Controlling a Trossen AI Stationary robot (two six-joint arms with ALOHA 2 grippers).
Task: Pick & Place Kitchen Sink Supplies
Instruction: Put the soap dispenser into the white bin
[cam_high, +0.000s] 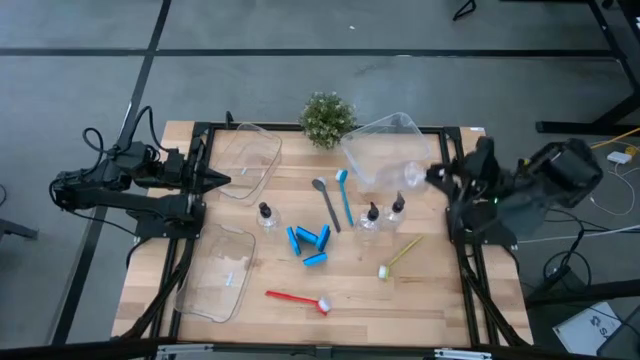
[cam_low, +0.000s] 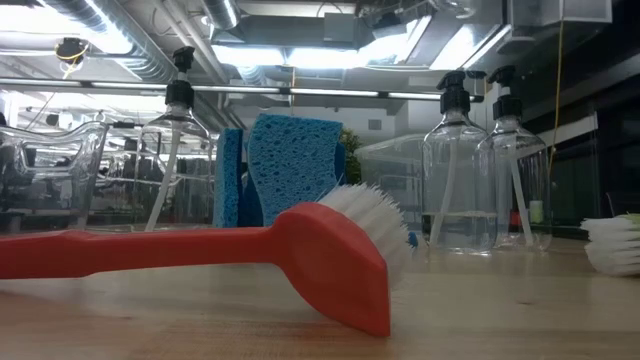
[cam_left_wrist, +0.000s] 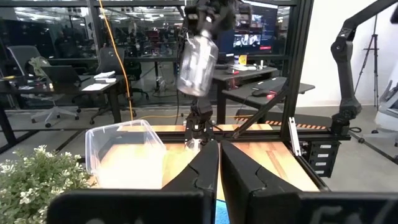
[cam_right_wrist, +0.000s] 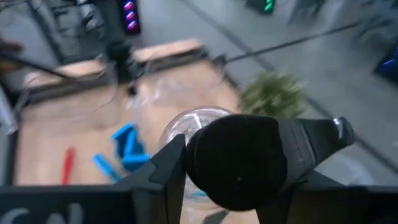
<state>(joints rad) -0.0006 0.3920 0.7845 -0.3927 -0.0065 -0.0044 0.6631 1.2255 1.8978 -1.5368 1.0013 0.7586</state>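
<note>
The right tool (cam_right_wrist: 239, 165) pinches a clear black-capped bottle (cam_left_wrist: 197, 57) by its neck, lifted above the table's (cam_high: 430, 310) right edge, near the tilted clear bin (cam_high: 385, 150). It should carry the bottle level over that bin and lower it before releasing, probably, since the bottle hangs at a slant. The bottle is transparent, rounded and seemingly empty. The left tool (cam_left_wrist: 219, 165), pressed together, waits at the left edge.
</note>
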